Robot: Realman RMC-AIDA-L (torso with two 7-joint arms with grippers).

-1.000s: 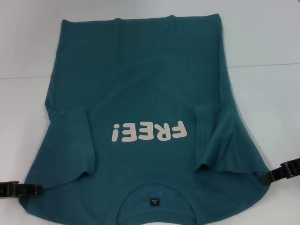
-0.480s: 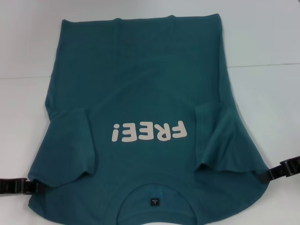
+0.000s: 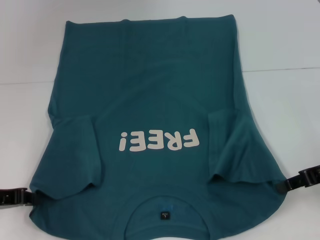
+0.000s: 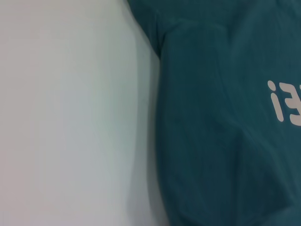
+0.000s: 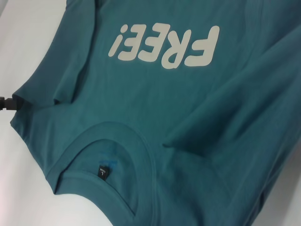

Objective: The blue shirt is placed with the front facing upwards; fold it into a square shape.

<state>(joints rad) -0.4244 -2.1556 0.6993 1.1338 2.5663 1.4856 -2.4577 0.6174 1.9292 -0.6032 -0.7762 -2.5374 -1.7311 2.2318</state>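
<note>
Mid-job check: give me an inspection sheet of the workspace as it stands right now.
Surface: white table, bare around the garment.
Job's things: blue shirt flat, front up, "FREE!" print showing, both sleeves folded inward, collar toward the robot.
Clutter: nothing seen.
Grippers: left gripper at the shirt's left shoulder edge; right gripper at its right shoulder edge.
Cables: nothing seen.
Surroundings: nothing seen beyond the table.
</note>
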